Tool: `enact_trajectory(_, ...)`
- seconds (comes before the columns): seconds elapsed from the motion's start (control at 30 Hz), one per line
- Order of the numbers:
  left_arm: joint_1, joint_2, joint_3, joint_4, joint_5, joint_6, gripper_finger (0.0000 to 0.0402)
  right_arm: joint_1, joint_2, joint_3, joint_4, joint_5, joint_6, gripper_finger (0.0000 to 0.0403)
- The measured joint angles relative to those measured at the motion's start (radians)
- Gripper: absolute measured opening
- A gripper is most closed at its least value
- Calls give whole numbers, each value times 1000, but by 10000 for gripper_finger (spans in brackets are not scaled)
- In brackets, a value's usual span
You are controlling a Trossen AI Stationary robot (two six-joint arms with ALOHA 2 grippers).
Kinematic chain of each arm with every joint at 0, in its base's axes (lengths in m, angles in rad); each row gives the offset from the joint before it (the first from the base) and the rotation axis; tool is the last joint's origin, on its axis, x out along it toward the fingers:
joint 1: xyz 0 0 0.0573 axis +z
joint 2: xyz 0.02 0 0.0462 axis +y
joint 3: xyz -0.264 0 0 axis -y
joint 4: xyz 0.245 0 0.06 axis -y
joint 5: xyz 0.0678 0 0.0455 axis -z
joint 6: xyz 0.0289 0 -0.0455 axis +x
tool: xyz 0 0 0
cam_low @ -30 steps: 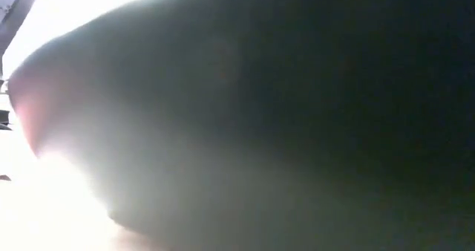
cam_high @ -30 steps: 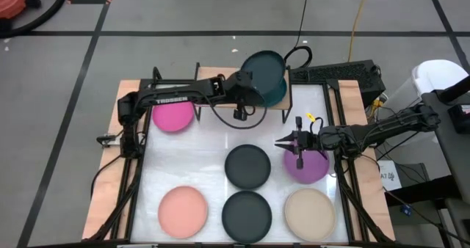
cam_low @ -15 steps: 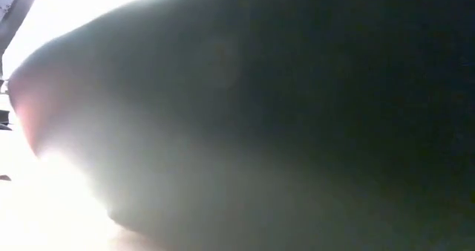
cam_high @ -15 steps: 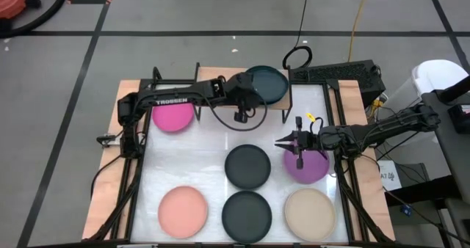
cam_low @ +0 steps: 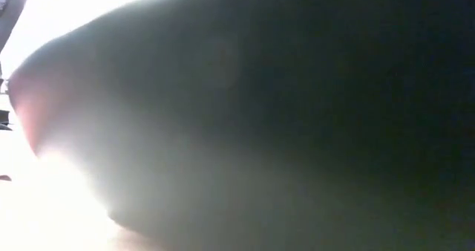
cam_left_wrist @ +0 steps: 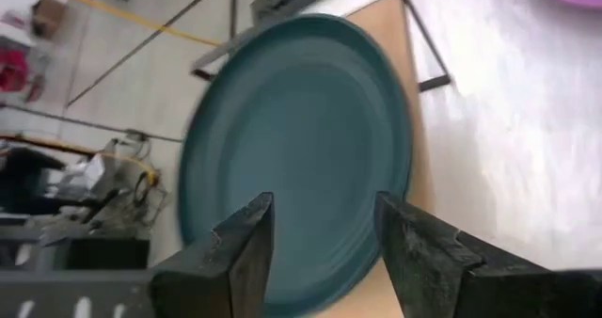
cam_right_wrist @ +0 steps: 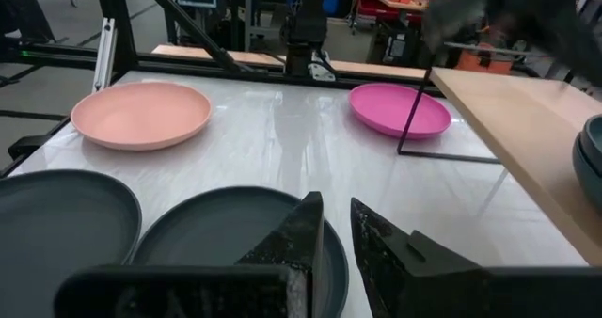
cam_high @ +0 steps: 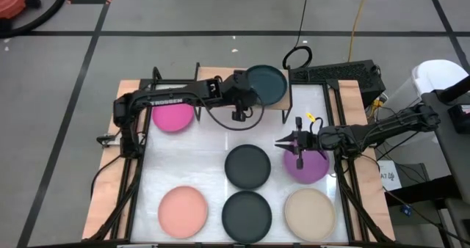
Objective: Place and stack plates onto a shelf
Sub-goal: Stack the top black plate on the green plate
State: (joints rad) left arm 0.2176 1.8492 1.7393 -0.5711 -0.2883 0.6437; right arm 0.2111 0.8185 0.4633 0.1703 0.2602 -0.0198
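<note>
Left gripper [cam_high: 248,95] over shelf [cam_high: 220,75] at far edge of table [cam_high: 198,149], fingers [cam_left_wrist: 246,247] spread apart at near rim of dark teal plate [cam_high: 266,84], not clamped on it. Teal plate lies on right half of shelf.

Right gripper [cam_high: 283,141] hovers at left edge of purple plate [cam_high: 308,166], fingers [cam_right_wrist: 299,233] slightly apart, empty.

Magenta plate [cam_high: 173,117] on table far left. Two charcoal plates [cam_high: 247,166] mid-table, one nearer than other. Salmon plate [cam_high: 182,213] near left, beige plate [cam_high: 309,213] near right.

Low view blocked, nothing readable.

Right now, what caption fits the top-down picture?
Left gripper by teal plate on the shelf; six plates wait below.
</note>
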Motion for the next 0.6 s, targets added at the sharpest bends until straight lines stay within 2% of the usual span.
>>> enact_trajectory(0.13,-30,-85,0,-108,-30,-80,193,0,0,0,-6,0,1,45)
enact_trajectory(0.23,-49,-191,0,-195,-37,-240,193,0,0,0,-8,0,8,45)
enact_trajectory(0.33,-76,-313,-32,-238,5,-371,188,0,0,0,-18,0,8,45)
enact_trajectory(0.47,-165,-481,-208,-124,22,-452,159,0,0,0,-23,0,7,45)
enact_trajectory(0.6,-268,-629,-517,185,12,-569,129,0,0,0,-22,0,8,45)
